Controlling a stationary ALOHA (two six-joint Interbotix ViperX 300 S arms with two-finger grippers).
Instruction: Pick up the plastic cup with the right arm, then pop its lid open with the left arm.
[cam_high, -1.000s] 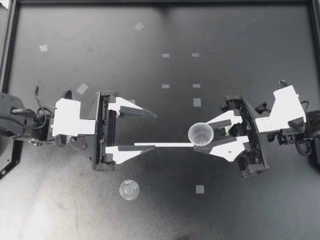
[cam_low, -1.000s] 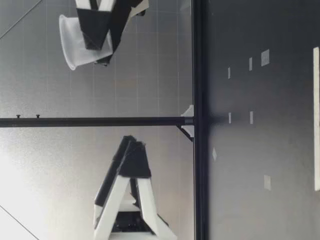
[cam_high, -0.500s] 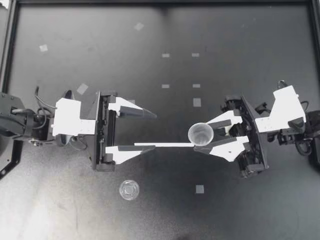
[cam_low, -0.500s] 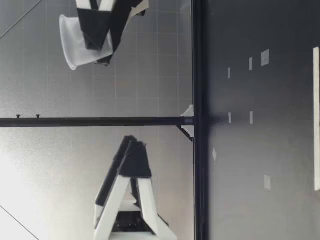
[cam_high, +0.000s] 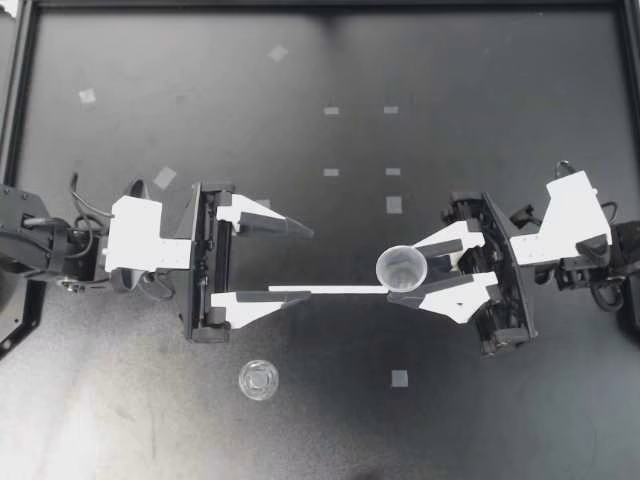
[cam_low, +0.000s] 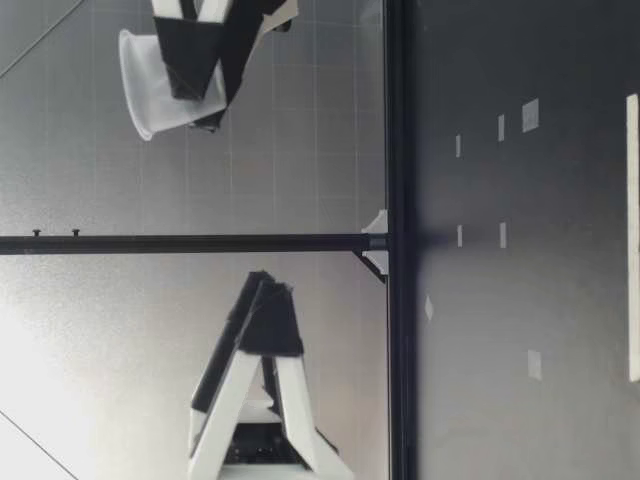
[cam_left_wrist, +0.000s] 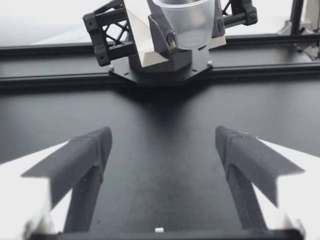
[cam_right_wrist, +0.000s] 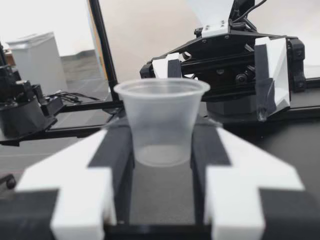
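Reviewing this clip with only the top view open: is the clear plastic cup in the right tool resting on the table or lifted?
Observer: Lifted. The low view shows the clear plastic cup upright, high above the black table, in the right tool.
Operator: Gripped where?
Observer: The right wrist view shows both fingers against its lower half, rim free.
Operator: And the left tool?
Observer: Its wrist view puts the cup ahead of the open left tool, above finger level.

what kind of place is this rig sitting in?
Most likely a robotics lab bench. A left arm and a right arm face each other over a black table dotted with tape squares, fenced by a black frame rail; the right arm's jaws are shut on a clear cup.
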